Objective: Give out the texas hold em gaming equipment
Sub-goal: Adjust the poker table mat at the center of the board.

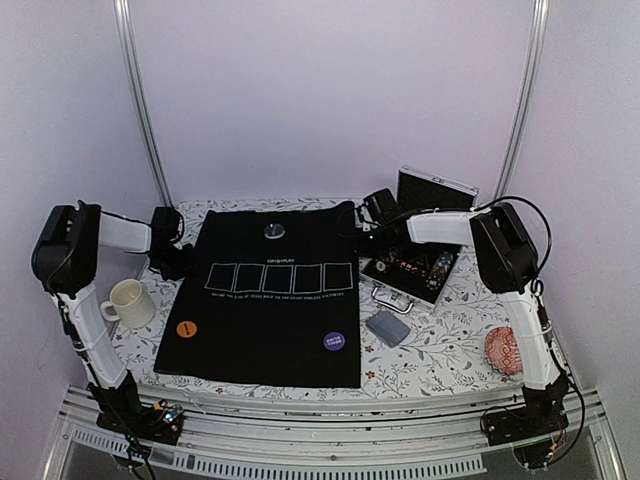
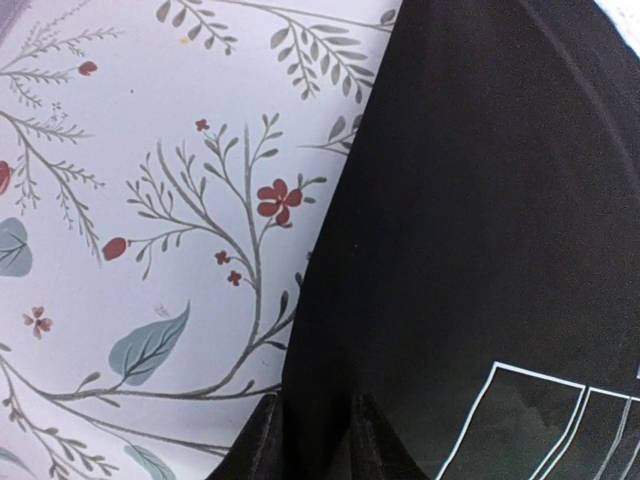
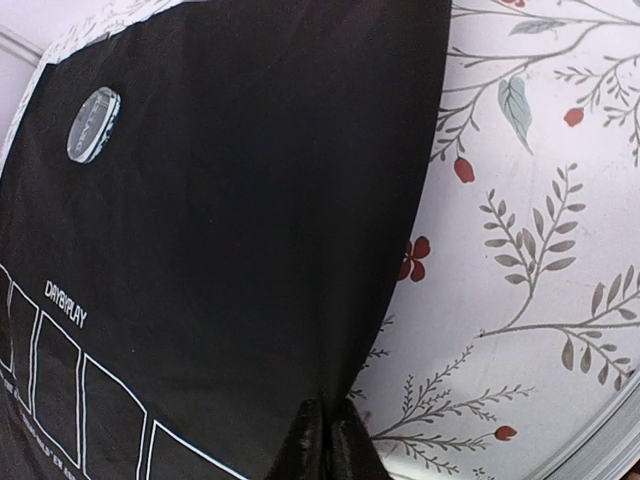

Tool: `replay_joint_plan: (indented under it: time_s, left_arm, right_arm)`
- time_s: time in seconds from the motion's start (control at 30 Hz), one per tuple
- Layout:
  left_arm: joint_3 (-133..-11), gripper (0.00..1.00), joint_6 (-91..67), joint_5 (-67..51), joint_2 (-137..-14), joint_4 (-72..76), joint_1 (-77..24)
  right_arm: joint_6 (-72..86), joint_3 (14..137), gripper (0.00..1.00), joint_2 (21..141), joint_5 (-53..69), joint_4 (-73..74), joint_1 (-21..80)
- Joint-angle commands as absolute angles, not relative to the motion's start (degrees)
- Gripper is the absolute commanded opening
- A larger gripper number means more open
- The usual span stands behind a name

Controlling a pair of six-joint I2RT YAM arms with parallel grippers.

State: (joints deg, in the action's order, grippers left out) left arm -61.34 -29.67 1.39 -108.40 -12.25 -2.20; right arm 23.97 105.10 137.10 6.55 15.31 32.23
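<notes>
Black mat [image 1: 270,320] in the middle, just the one, and we count three button discs on it: silver disc [image 1: 274,231] at the far edge, orange disc [image 1: 186,328] near-left, purple disc [image 1: 334,341] near-right. One blue-grey deck of cards [image 1: 388,328] lies just right of the mat. The poker chips [image 1: 415,265] sit in one open case [image 1: 420,215] behind the deck, too small for us to count. One cream mug [image 1: 128,303], one red patterned disc [image 1: 503,350]. The left gripper [image 2: 320,440] is clamped on the mat's left edge, and the right gripper [image 3: 325,430] is pinched tight on its right edge. Floral tablecloth [image 1: 440,340], pale lilac walls [image 1: 330,100], two metal poles [image 1: 140,100].
</notes>
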Motion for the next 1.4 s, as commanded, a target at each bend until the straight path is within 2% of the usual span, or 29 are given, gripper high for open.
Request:
replay_joint_plan:
  time_s: [0.0, 0.1, 0.23, 0.43, 0.7, 0.83, 0.93, 1.0, 1.07, 1.37]
  left_arm:
    - [-61.53, 0.27, -28.65, 2.83, -108.46, -14.3, -2.51]
    - [-62.52, 0.32, -28.43, 3.4, -107.29, -15.22, -2.54]
    - [-63.9, 0.42, -28.26, 4.12, -104.77, -16.35, -2.55]
    - [-65.34, 0.54, -27.22, 4.27, -99.86, -18.4, -2.6]
    - [-66.54, 0.61, -24.3, -0.57, -91.78, -21.75, -3.99]
    - [-68.54, 0.69, -19.29, -3.2, -85.93, -27.24, -6.91]
    - [-68.85, 0.83, -15.59, -5.51, -81.76, -30.63, -9.87]
    - [-68.26, 0.92, -13.51, -5.86, -79.35, -31.54, -11.61]
    - [-67.25, 0.96, -13.29, -5.03, -77.3, -30.95, -13.15]
    - [-61.47, 0.98, -14.25, -6.17, -74.73, -22.62, -14.38]
  right_arm:
    - [23.11, 105.94, 0.12, 136.11, 6.33, 16.13, 32.08]
    - [22.5, 106.22, 0.18, 135.27, 5.92, 16.3, 32.08]
    - [20.36, 107.29, 0.29, 132.11, 4.83, 17.44, 32.08]
    - [16.61, 108.15, 0.39, 128.37, 4.3, 19.8, 32.35]
    - [10.09, 107.58, 0.48, 121.75, 8.33, 23.93, 33.44]
    - [3.04, 102.67, 0.56, 113.66, 11.59, 26.91, 34.35]
    - [1.77, 97.01, 0.69, 108.01, 10.26, 31.35, 34.77]
    - [2.5, 93.04, 0.85, 104.45, 7.92, 34.16, 35.55]
    - [3.99, 89.48, 1.0, 101.35, 5.59, 36.46, 36.77]
    - [11.24, 80.73, 0.99, 94.27, -3.74, 44.51, 41.75]
